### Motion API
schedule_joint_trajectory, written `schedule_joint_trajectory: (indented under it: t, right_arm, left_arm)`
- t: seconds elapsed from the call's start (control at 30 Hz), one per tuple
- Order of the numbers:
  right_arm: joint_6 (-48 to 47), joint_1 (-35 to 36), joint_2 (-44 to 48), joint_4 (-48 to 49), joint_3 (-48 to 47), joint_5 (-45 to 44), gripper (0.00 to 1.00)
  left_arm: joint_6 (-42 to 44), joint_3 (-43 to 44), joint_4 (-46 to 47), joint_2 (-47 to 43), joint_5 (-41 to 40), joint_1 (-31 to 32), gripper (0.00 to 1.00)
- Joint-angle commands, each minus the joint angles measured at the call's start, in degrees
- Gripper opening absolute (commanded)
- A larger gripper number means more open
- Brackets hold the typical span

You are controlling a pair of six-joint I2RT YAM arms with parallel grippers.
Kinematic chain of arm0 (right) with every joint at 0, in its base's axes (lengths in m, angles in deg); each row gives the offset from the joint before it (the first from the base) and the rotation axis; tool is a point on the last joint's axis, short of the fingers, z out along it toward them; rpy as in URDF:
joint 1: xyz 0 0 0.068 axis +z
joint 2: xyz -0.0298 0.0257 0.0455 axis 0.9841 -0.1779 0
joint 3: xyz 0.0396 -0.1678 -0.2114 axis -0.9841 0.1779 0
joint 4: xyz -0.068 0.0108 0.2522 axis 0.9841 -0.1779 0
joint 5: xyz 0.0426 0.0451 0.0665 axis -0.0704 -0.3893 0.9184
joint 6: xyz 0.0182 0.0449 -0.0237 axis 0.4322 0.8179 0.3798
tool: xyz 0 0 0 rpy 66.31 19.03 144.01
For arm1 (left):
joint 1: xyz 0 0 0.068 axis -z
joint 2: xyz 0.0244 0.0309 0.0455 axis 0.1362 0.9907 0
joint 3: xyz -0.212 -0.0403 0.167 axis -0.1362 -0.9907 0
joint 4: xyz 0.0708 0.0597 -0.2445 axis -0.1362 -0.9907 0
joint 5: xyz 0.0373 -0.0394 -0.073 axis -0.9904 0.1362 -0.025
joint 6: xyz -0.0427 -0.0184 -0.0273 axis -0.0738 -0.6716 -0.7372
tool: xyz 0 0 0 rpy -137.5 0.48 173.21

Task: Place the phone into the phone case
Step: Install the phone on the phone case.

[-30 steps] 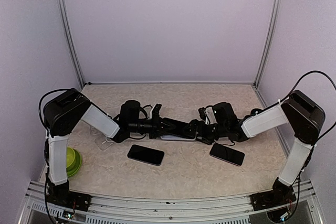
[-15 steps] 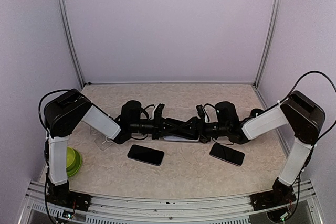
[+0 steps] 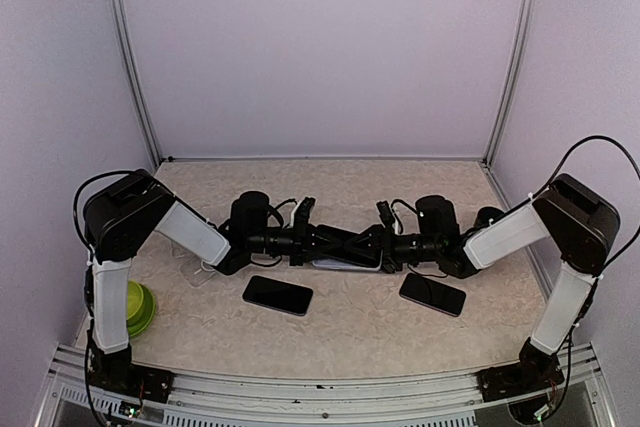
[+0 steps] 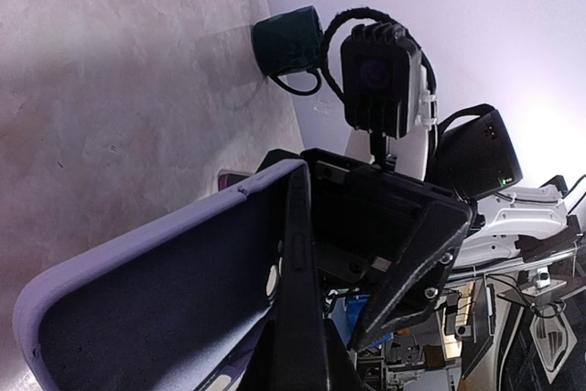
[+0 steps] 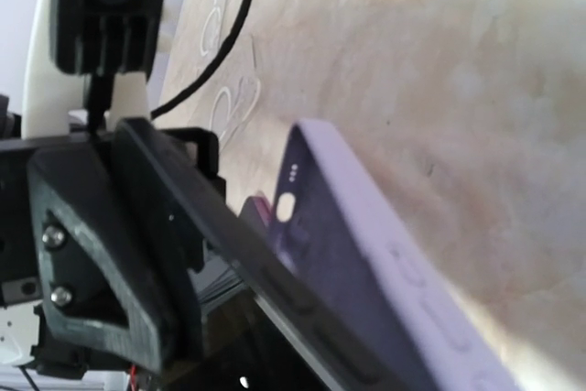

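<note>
Here the left gripper (image 3: 343,243) and right gripper (image 3: 360,244) meet tip to tip at the lilac case (image 4: 146,254), mid-table; the left is clamped on it; whether the right is clamped, I cannot tell. Nearer the bases lie a left phone (image 3: 277,294) and a right phone (image 3: 432,293), both flat, outside the case.

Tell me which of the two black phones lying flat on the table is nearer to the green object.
The phone on the left: it lies toward the green object, while the other phone lies far over on the right side.
</note>
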Motion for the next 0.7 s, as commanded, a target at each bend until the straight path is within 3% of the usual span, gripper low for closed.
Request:
schedule_joint_trajectory:
  t: [0.0,0.47,0.67]
  right_arm:
    - [1.07,0.01,0.13,6.03,0.64,3.05,0.72]
    - [3.03,-0.16,0.07,13.46,2.73,6.84,0.42]
    - [4.3,-0.32,0.25,16.77,3.63,7.93,0.4]
  left_arm:
    - [0.25,1.81,3.48,-2.11,0.75,0.34,0.0]
    - [-0.62,2.31,4.32,-1.62,1.74,0.07,0.0]
    - [-1.11,2.52,4.66,-1.65,1.96,-0.18,0.0]
